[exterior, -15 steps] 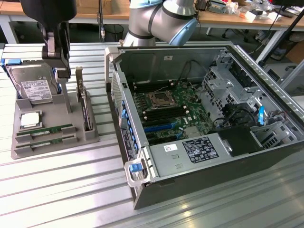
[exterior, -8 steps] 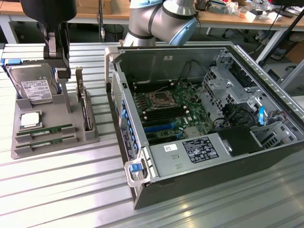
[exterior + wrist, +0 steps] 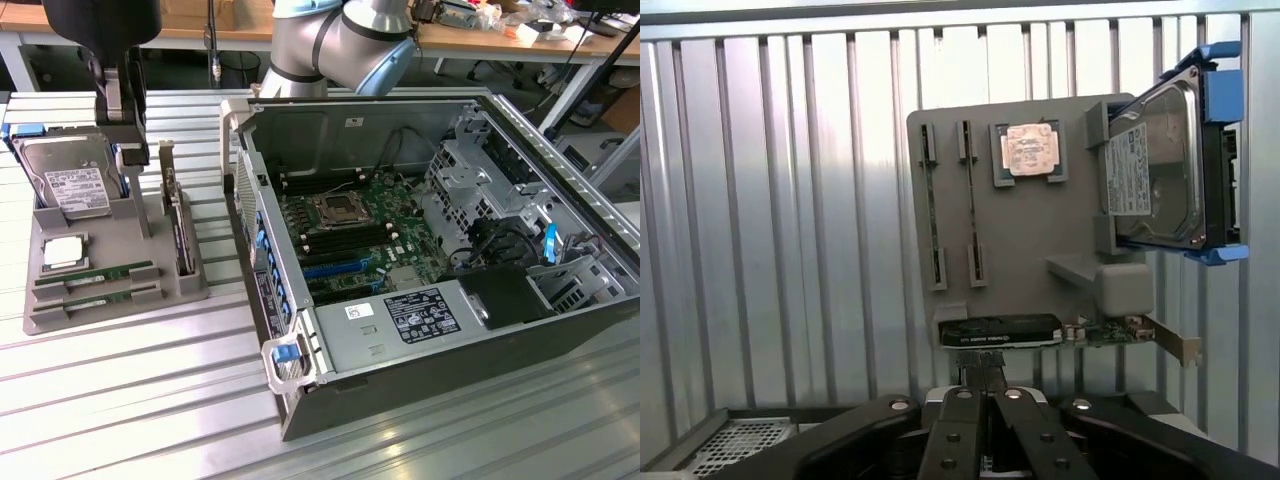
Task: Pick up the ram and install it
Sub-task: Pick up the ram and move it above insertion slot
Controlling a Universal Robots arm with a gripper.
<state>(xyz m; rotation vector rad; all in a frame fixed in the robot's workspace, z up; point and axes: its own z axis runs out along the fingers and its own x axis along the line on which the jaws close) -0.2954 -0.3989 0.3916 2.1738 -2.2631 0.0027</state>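
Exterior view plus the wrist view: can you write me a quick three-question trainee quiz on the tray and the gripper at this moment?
1. True or false: the gripper is holding a ram stick.
2. How many ram sticks stand on edge in the grey tray? A one, B two, C four.
3. Which part stands upright on the tray's side nearest the computer case?
Key: 1 false, it is shut on nothing; 2 B; 3 the green card with the metal bracket.
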